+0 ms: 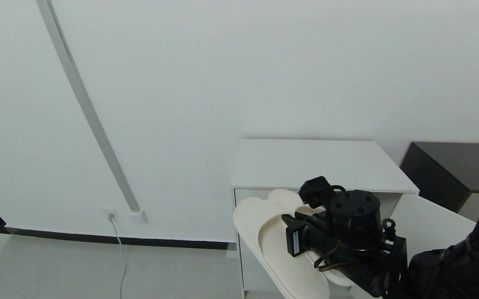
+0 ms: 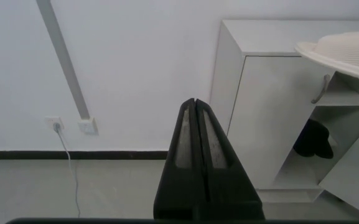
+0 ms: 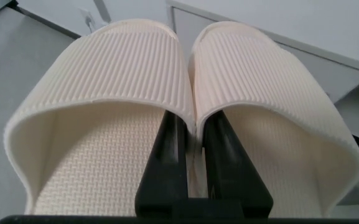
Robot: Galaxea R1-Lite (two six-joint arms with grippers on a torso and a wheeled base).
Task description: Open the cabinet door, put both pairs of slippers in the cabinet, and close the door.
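The right end effector (image 3: 195,127) is closed on the pair of cream slippers (image 3: 104,81). Its two black fingers (image 3: 167,155) go in under the ribbed straps and pinch the slippers' adjoining inner edges together, so the pair rides side by side with the soles down. From where I stand the slippers hang in the air just in front of the white cabinet (image 1: 318,164), about level with its top edge, with their toes toward it. The cabinet stands against the pale wall. Its right-hand door (image 1: 430,232) is swung open toward the robot, and the left-hand panel, with a curved handle (image 2: 319,90), is shut. Through the opening I can see a shelf (image 2: 341,99), and lower down a dark shape (image 2: 313,140) rests inside, too small for me to tell what it is. The left end effector (image 2: 195,106) sits off to the cabinet's left, well apart from it, with its fingers pressed flat together and nothing between them. On the wall behind, a grey strip (image 1: 85,104) runs down at a slant to a socket (image 1: 109,214), and a cable (image 1: 121,253) trails from the socket to the floor. A dark unit (image 1: 451,166) stands just right of the cabinet.
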